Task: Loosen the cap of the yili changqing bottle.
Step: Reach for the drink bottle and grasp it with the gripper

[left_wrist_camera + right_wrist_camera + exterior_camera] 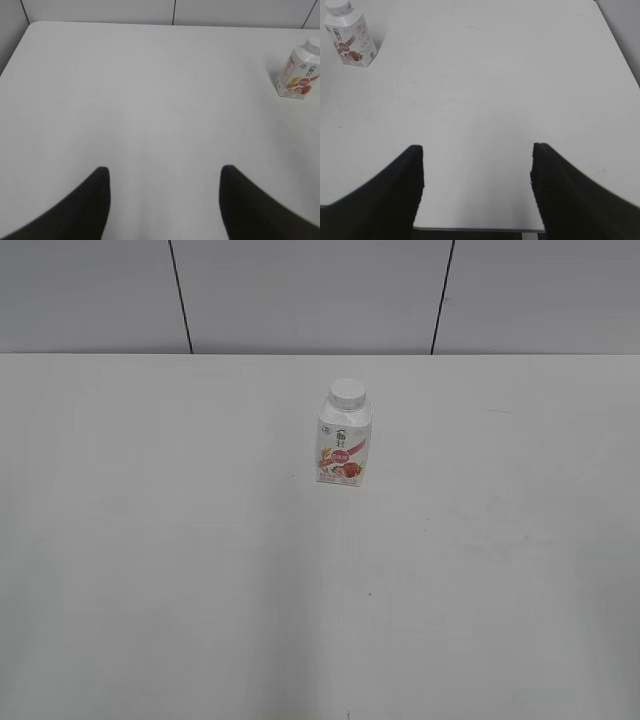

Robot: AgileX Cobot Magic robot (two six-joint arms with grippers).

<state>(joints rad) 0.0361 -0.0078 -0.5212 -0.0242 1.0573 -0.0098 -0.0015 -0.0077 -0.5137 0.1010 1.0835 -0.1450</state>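
The yili changqing bottle [343,440] stands upright on the white table, a little right of the middle and towards the back. Its white cap [347,392] sits on the neck. The bottle also shows at the right edge of the left wrist view [297,75] and at the top left of the right wrist view [352,40], with its cap [338,6]. My left gripper [164,172] is open and empty, far from the bottle. My right gripper [477,150] is open and empty over the table's near edge. Neither gripper shows in the exterior view.
The white table [200,570] fills the exterior view, with a grey panelled wall [300,290] behind it. The table's near edge [475,229] shows between the right fingers. Its left edge [12,55] shows in the left wrist view.
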